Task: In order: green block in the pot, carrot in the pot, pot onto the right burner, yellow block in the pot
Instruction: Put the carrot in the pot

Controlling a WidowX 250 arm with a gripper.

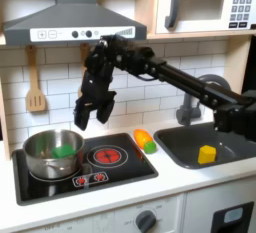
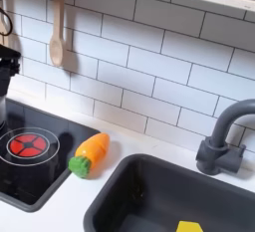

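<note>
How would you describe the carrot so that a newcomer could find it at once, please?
Start at the black cooktop and look to the first exterior view's right, toward the sink. On the white counter strip between them lies the carrot: stubby, orange, with a green tip, unlike the plain yellow block in the sink.

A child's play kitchen: white brick-pattern tiles (image 1: 130, 82) run behind a black cooktop (image 1: 90, 167) with printed red burner rings, under a grey range hood (image 1: 70, 22). To the right in the first exterior view sit a microwave (image 1: 205, 2), a dark sink (image 1: 205, 142) and a grey tap (image 2: 224, 136). Wooden spoons (image 2: 58, 27) hang on the wall.
</note>
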